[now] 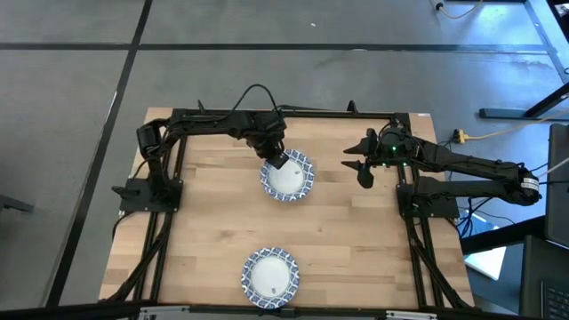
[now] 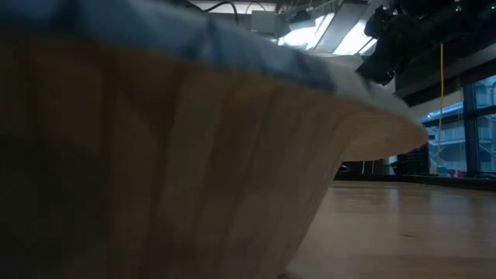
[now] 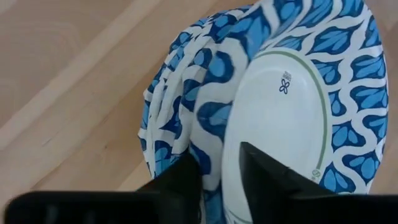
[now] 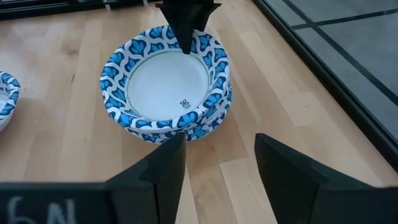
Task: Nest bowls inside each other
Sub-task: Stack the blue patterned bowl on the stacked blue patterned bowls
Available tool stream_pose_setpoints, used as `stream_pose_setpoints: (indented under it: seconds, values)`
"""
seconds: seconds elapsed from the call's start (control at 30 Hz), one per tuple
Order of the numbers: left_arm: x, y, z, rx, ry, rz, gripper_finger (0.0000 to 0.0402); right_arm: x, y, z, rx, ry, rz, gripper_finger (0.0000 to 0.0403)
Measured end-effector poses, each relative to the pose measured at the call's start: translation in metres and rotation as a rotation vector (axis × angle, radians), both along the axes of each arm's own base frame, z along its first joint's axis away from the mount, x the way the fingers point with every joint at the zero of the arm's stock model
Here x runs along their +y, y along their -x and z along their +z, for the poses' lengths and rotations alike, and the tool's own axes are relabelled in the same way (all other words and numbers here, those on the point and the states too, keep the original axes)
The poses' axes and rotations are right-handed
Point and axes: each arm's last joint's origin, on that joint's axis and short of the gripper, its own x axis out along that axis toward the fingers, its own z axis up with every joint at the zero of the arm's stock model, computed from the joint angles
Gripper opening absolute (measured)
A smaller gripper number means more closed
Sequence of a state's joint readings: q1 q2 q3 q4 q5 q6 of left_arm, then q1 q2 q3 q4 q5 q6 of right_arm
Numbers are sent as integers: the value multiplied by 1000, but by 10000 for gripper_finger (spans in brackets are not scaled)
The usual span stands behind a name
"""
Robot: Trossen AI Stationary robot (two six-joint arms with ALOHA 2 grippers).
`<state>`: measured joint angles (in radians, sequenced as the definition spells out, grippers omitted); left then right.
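A nested stack of blue-and-white rimmed bowls (image 1: 292,178) (image 4: 168,87) rests on the far half of the table. My left gripper (image 1: 277,161) (image 3: 214,158) (image 4: 186,43) comes down on the stack's far rim, opening at the top bowl (image 3: 280,112). The rims of the lower bowls (image 3: 174,93) show beside it. Another bowl or small stack (image 1: 269,276) (image 2: 155,155) (image 4: 5,93) sits by the near edge. My right gripper (image 1: 360,169) (image 4: 217,146) hovers open to the right of the far stack, touching nothing. My left gripper is letting go of the top bowl's patterned rim (image 3: 211,140) on its far side. One finger (image 3: 261,174) is inside on the white surface and the other finger (image 3: 180,180) is outside. The fingers point down from above. The bowl sits nested in the stack.
Bare wooden tabletop (image 1: 356,240) lies between the two bowl groups and on both sides. A black frame (image 1: 293,113) runs along the table's far edge and sides. The near bowl's wall fills most of the low view.
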<state>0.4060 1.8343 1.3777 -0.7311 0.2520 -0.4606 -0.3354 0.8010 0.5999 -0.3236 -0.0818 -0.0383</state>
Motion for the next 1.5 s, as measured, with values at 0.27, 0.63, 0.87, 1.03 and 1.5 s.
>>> stream_pose_setpoints:
  seconds: [0.27,0.63,0.87,1.03,1.5]
  values:
    - [7,6,1,4,31,-10,167,0,0,0,0,0,0,193]
    - [13,13,9,11,-36,7,172,0,0,0,0,0,0,193]
    - [12,22,32,-11,-162,23,172,0,0,0,0,1,1,193]
    - [11,33,50,-5,-275,22,171,0,0,0,0,0,0,193]
    - [-90,31,55,61,-162,-545,172,0,0,0,-1,-2,-2,193]
